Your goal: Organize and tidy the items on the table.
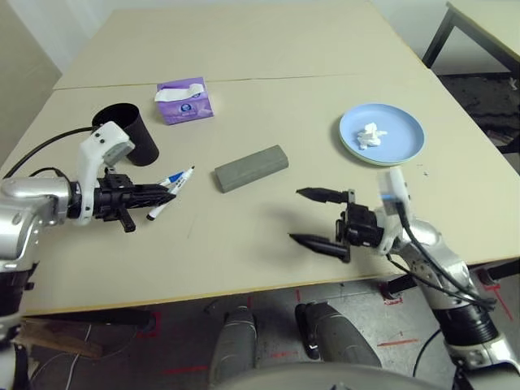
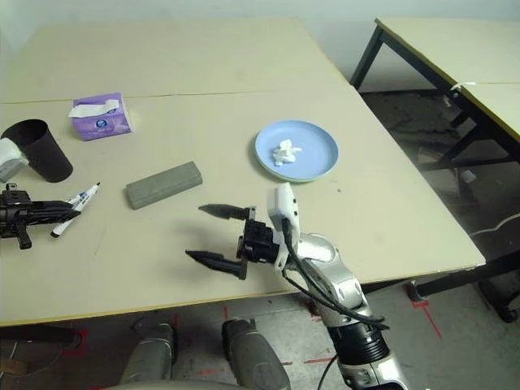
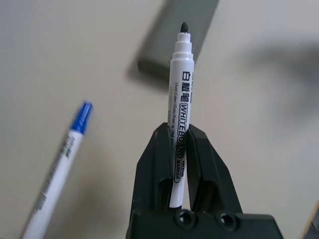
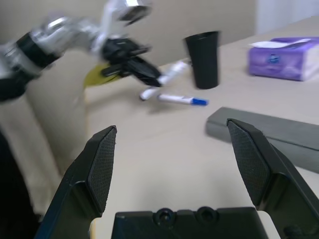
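My left gripper (image 1: 165, 193) hovers low over the table's left side, shut on a white pen (image 3: 178, 99) whose black tip points toward the grey glasses case (image 1: 251, 167). A second white pen (image 1: 158, 208) with a blue tip lies on the table just beside it. The black cup (image 1: 134, 130) stands upright behind the left gripper. My right gripper (image 1: 314, 218) hangs open near the front edge, nothing between its fingers, a little in front of the case. A pale blue plate (image 1: 406, 128), stacked on a green one, holds a crumpled white tissue (image 1: 371, 136) at the right.
A purple tissue box (image 1: 185, 99) sits behind the cup near the seam of the beige table (image 1: 244, 244). A separate table (image 1: 487, 24) with black legs stands at the far right, across a gap of floor.
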